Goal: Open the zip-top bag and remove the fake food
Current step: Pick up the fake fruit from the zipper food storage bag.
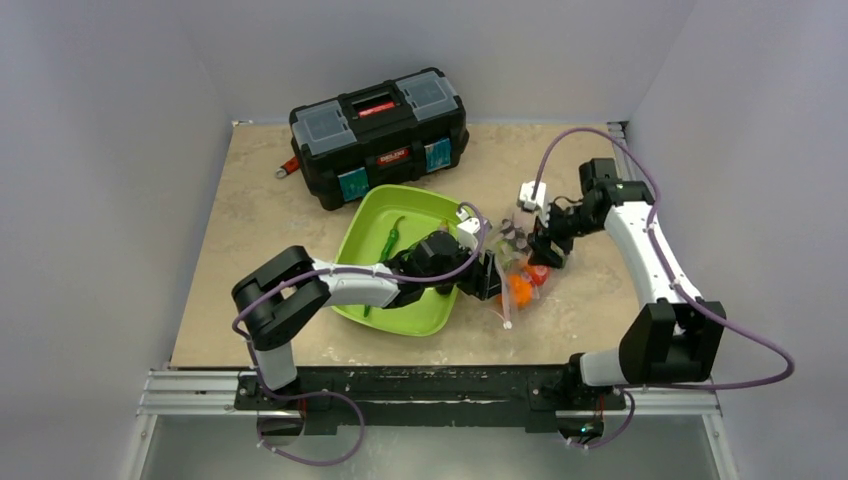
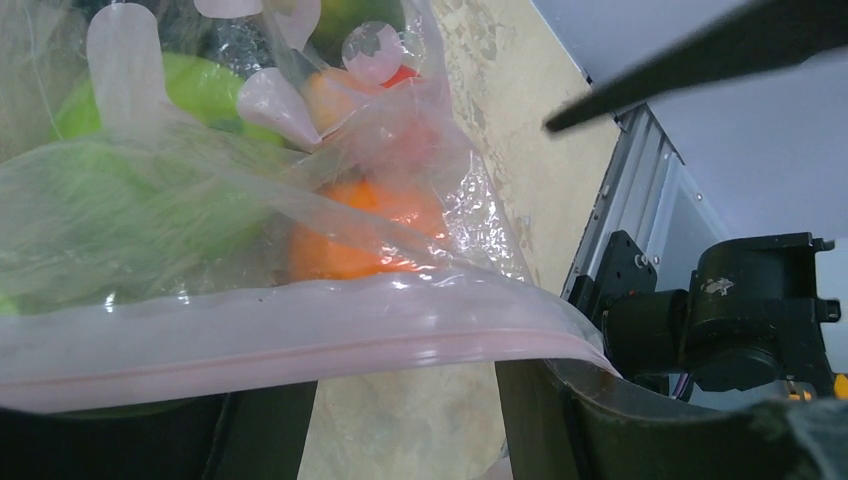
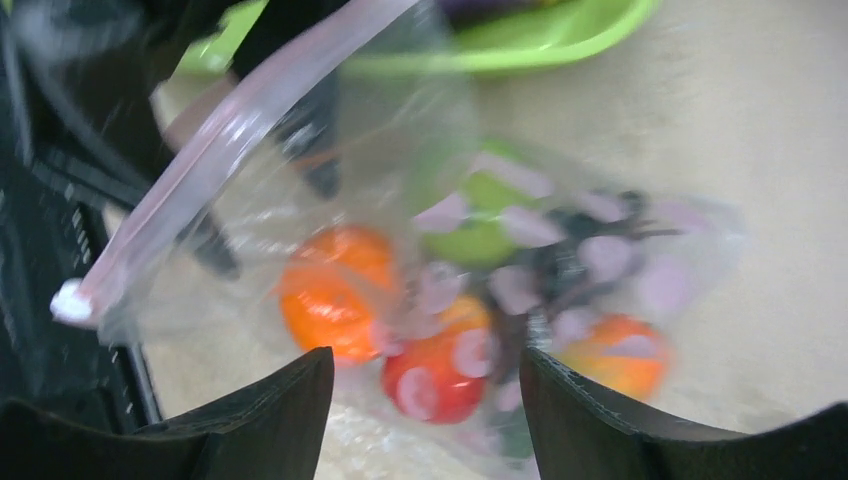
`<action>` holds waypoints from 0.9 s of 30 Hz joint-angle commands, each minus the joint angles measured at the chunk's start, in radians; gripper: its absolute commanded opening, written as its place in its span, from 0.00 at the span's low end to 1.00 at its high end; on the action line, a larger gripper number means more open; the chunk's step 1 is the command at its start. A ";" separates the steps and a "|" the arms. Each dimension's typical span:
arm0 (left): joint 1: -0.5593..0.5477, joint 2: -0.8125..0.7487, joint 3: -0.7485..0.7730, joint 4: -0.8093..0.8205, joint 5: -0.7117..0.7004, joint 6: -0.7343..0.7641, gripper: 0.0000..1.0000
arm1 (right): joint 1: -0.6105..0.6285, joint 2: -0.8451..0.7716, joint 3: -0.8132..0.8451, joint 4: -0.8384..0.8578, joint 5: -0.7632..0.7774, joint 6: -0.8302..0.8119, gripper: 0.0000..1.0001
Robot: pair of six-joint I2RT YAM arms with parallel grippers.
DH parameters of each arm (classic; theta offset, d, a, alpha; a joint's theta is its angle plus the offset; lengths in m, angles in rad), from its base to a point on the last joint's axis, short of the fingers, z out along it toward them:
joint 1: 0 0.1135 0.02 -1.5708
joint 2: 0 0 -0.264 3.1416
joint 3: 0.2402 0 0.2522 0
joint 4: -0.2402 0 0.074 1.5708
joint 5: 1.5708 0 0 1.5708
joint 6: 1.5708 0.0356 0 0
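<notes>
The zip-top bag [image 1: 517, 285] lies right of the green tray with fake food inside. In the left wrist view its pink zip strip [image 2: 300, 345] stretches across both fingers of my left gripper [image 2: 400, 430]. The jaws stand wide apart, with table showing between them. Behind the strip are an orange [image 2: 350, 240] and a lime [image 2: 200, 85]. My right gripper [image 3: 425, 400] is open just above the bag [image 3: 450, 250], over a red tomato [image 3: 430, 378], an orange [image 3: 325, 305], a lime [image 3: 480, 215] and a mango [image 3: 612, 355]. This view is blurred. A green chili pepper [image 1: 393, 238] lies in the tray.
The lime-green tray [image 1: 430, 205] sits under my left forearm. A black toolbox [image 1: 380, 130] stands at the back, with a small red piece [image 1: 288, 168] at its left. Walls close in the table on the left, back and right.
</notes>
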 commanded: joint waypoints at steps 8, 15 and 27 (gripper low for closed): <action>0.004 -0.011 -0.058 0.103 0.043 -0.017 0.61 | 0.012 -0.150 -0.417 0.064 -0.026 -0.715 0.83; 0.004 0.035 -0.034 0.082 0.021 -0.090 0.61 | 0.028 -0.159 -0.535 0.292 0.035 -0.645 0.80; 0.004 0.097 0.000 -0.033 -0.045 -0.206 0.64 | 0.029 -0.199 -0.633 0.411 0.056 -0.624 0.67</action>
